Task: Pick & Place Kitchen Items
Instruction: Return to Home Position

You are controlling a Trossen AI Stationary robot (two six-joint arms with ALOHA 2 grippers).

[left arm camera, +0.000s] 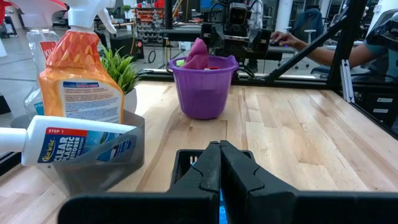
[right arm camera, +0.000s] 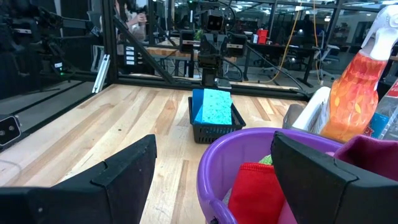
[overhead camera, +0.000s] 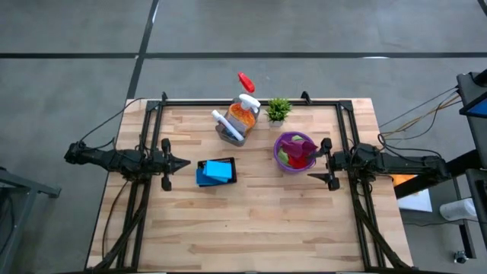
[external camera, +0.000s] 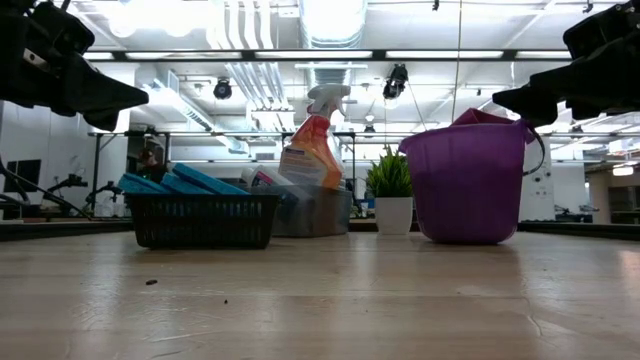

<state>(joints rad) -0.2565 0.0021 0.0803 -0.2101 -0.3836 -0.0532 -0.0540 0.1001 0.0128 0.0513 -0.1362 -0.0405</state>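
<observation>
The blue sponges are being kept together in the black basket left of the middle of the bench, apparently sorted by kind. Cloths are being gathered in the purple bucket toward the right edge, and bottles in a grey caddy by the far edge. The left gripper is being held clenched and empty beside the basket. The right gripper is being held released by the bucket, probably parked clear.
</observation>
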